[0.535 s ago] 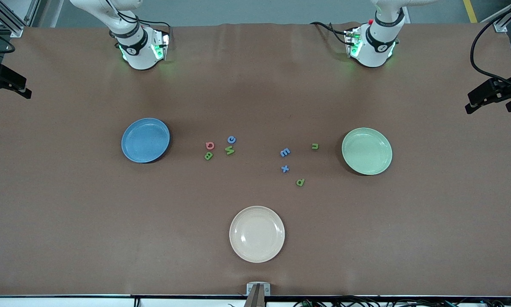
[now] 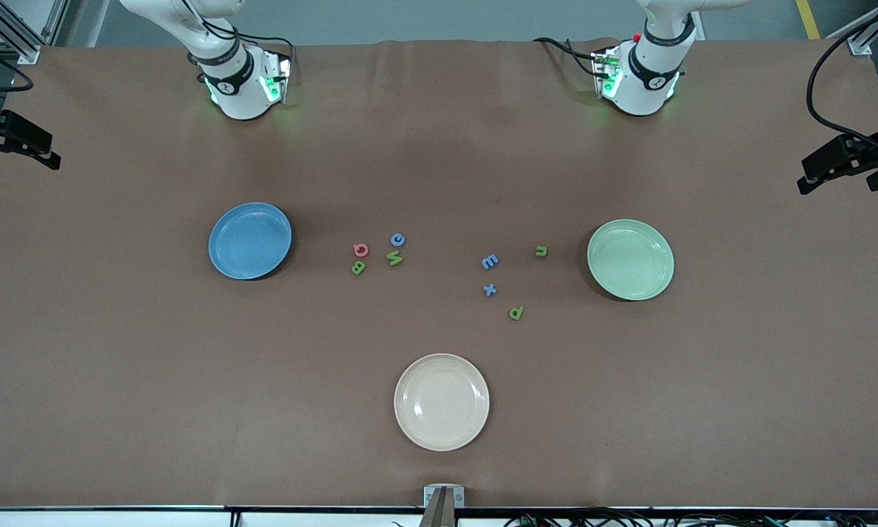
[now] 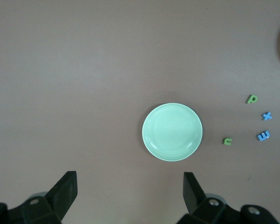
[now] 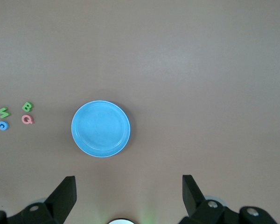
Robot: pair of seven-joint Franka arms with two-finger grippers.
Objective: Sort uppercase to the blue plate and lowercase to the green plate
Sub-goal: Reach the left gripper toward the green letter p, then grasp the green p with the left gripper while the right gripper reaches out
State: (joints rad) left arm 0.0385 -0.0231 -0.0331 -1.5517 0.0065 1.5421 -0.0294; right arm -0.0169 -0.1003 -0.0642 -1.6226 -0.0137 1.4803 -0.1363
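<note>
Both grippers hang high with fingers spread wide and empty: the left gripper (image 3: pixel 129 196) over the green plate (image 3: pixel 172 132), the right gripper (image 4: pixel 129 196) over the blue plate (image 4: pixel 101 129). In the front view's centre, the uppercase letters (image 2: pixel 376 254) cluster beside the blue plate (image 2: pixel 250 241); the lowercase letters (image 2: pixel 508 282) scatter toward the green plate (image 2: pixel 630 259). Nothing is sorted. Each tiny letter probably needs a straight descent and a narrow pinch, avoiding neighbours on the bench (image 2: pixel 116 366).

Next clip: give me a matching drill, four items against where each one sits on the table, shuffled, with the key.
Items:
1. blue plate
2. green plate
3. cream plate
4. red Q

Places:
A. nearest the front camera
B. toward the left arm's end
C. beside the green B
D. toward the right arm's end

Pairs: 1-D, 2-B, 3-A, 4-C
</note>
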